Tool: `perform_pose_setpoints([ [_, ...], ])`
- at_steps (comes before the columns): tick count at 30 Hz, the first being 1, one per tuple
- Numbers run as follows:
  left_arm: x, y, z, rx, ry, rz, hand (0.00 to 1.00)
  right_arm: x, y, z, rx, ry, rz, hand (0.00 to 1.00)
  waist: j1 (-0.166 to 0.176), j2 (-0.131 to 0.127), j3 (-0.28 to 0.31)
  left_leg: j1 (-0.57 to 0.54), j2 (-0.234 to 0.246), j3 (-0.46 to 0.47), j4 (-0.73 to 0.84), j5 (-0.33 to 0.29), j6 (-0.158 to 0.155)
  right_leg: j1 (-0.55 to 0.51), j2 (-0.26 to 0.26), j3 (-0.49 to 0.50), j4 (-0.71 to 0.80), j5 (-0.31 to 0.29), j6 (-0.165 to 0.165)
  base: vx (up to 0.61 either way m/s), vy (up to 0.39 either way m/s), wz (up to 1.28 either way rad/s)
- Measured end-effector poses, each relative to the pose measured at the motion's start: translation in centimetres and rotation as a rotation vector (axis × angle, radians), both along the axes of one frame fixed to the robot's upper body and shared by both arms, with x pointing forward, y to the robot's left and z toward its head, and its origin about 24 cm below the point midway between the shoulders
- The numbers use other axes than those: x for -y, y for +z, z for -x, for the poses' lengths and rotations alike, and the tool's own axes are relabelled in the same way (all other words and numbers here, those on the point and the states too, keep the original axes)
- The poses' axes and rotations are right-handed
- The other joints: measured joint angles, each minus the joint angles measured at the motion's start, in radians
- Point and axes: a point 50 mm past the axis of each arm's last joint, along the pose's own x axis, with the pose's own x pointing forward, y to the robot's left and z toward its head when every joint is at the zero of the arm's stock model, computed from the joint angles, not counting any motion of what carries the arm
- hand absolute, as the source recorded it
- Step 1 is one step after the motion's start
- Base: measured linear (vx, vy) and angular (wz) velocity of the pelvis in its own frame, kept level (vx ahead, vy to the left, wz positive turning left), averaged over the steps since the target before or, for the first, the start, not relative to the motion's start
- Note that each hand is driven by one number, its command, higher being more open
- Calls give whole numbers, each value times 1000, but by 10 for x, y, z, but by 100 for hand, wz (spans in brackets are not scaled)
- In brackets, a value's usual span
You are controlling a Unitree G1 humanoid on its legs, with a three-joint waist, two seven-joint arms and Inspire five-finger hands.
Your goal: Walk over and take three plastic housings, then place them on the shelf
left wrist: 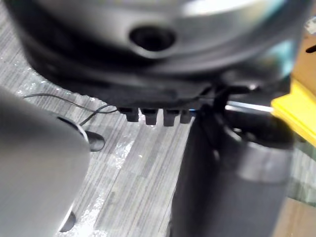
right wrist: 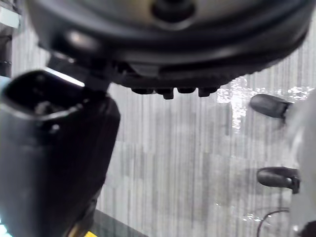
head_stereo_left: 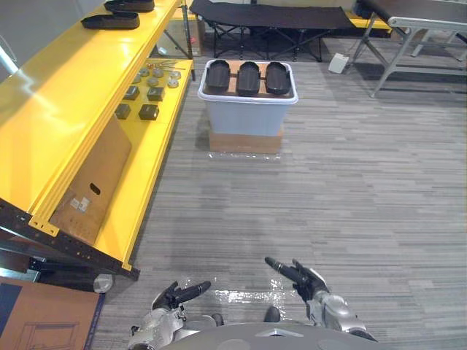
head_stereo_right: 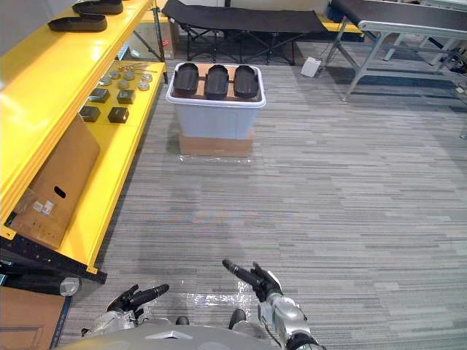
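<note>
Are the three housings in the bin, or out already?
In. The three black housings lie side by side at the top of the white bin; the left hand and right hand are open, empty.

Silver-grey arms — rounded, metallic; left hand and right hand black-fingered.

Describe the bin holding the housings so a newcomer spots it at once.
Follow the long yellow shelf along the robot's left toward its far end; just right of it a pale tub stands on a flat cardboard box on the grey floor. It alone carries three black plastic housings side by side across its top.
</note>
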Motion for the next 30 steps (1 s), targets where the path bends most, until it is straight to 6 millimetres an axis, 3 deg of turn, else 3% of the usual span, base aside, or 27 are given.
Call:
perform_pose_setpoints([
  [8, -1, -3, 7, -42, 56, 9, 100, 3, -4, 9, -41, -118, -23, 100, 0, 2, -14, 18, -14, -13, -54, 29, 21, -1, -6, -2, 0, 1, 2, -23, 24, 3],
  [15, -2, -5, 13, -63, 168, 34, 100, 12, -10, 24, -115, -352, -97, 100, -2, 2, -18, 32, -26, -25, -80, 35, 25, 3, -10, -13, 0, 2, 3, 16, 21, 4],
  [26, 0, -6, 12, -39, 148, 82, 100, 8, -13, 30, -134, -425, -64, 100, -7, -6, -21, 55, -31, -24, -82, 37, 27, 27, -20, -13, 2, 4, 7, -43, 11, 0],
  [27, 0, -5, 11, -33, 145, 81, 100, 8, -13, 30, -133, -418, -59, 100, -7, -6, -21, 54, -31, -25, -82, 34, 24, 20, -24, -14, 16, -5, 6, -50, 24, 2],
  [30, 0, -4, 8, -15, 126, 75, 100, 9, -11, 26, -110, -369, -21, 100, -13, -20, -5, 50, -42, -40, -74, 17, 38, -90, -82, -11, 284, -124, 29, -37, 57, 13],
])
